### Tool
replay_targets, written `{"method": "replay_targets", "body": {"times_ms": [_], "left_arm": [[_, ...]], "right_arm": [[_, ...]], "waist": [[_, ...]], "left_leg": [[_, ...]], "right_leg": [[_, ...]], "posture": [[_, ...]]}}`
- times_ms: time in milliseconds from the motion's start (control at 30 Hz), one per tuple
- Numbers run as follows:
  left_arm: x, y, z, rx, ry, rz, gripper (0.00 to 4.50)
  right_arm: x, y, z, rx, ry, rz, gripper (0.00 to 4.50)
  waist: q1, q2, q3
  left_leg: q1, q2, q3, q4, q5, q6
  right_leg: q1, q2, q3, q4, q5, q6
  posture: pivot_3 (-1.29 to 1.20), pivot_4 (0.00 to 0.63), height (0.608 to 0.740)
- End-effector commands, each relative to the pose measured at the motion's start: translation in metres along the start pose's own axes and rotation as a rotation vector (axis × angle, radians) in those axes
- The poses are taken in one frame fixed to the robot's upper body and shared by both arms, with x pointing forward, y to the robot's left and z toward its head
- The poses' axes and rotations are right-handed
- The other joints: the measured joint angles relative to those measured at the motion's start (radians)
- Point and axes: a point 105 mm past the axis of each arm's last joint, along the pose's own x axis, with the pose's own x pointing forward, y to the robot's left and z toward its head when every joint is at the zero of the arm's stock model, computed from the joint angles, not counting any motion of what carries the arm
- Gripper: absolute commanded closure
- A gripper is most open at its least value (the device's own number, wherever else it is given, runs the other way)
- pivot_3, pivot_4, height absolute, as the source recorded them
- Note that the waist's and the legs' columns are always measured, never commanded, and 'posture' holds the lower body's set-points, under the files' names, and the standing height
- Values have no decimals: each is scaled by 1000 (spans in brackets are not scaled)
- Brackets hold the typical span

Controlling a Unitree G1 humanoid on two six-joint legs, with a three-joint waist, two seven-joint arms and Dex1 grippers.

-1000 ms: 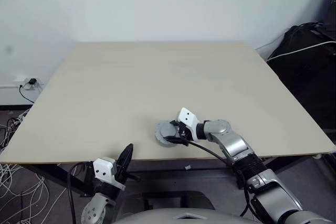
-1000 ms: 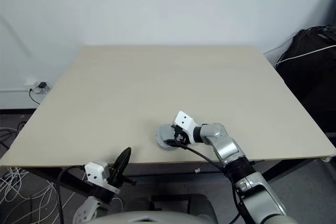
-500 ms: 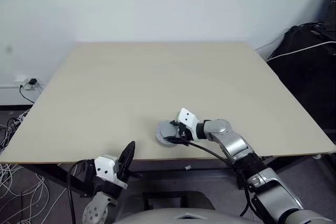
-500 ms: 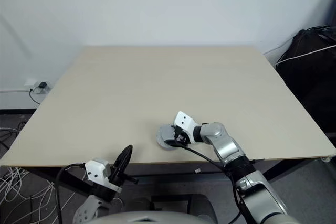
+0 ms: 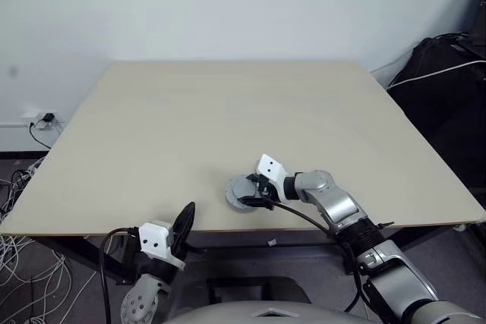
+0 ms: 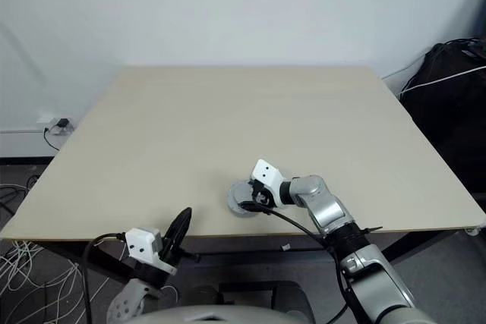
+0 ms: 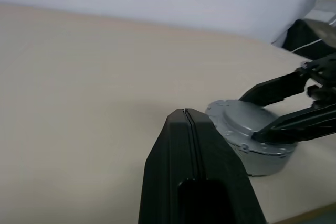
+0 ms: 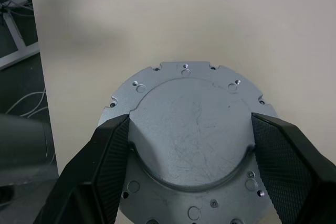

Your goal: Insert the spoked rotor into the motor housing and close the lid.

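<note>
A: Nearest first, what is the left gripper doing?

B: Hanging just off the desk's near edge, towards the near-left corner. Its two black fingers are sitting pressed together, gripping nothing.

A: And the round grey metal motor housing with the bolt-holed flange?

B: Sitting flat on the pale wooden desk, close to the near edge, about mid-width. Its raised round lid is lying closed on top. Can't see inside it.

A: Right gripper?

B: Reaching in from the right, angled down. Its black textured fingers are standing wide apart, one on each side of the raised lid, pads touching its rim.

A: Anything farther back?

B: Black bag with a white cable sitting past the desk's far-right corner, white wall standing behind it.
</note>
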Motion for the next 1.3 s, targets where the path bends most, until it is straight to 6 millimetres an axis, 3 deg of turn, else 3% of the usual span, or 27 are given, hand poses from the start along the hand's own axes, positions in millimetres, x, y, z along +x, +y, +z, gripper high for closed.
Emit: {"method": "replay_targets", "body": {"times_ms": [33, 133, 300, 633, 1300], "left_arm": [[13, 13, 18, 96, -35, 70, 4500], [24, 18, 19, 144, -12, 86, 4500], [43, 25, -5, 173, 157, 107, 4500], [67, -11, -10, 72, 198, -280, 4500], [99, -22, -16, 66, 389, -428, 4500]], "right_arm": [[-2, -4, -16, 28, 54, -42, 1288], [0, 0, -18, 32, 51, -41, 1288], [3, 4, -18, 37, 42, -42, 1288], [5, 7, -18, 45, 33, -46, 1288], [9, 10, -11, 33, 15, -40, 1288]], "waist": [[0, 0, 0], [-1, 0, 0], [-3, -1, -1], [-7, -1, -2], [-11, -1, -2]], "left_leg": [[0, 0, 0, 0, 0, 0], [0, 0, 0, 0, 0, 0], [2, 0, 0, 0, 0, 0], [2, 0, 0, -1, 0, 0], [2, -2, 0, -1, 1, -1]], "right_leg": [[0, 0, 0, 0, 0, 0], [1, 0, 0, 0, 0, 0], [2, 1, 0, 0, 0, 0], [2, 2, 0, 0, 0, 0], [6, 3, 0, 0, 0, 0]], "posture": [[0, 0, 740], [0, 0, 740], [0, 0, 740], [0, 0, 740], [0, 0, 740]]}}
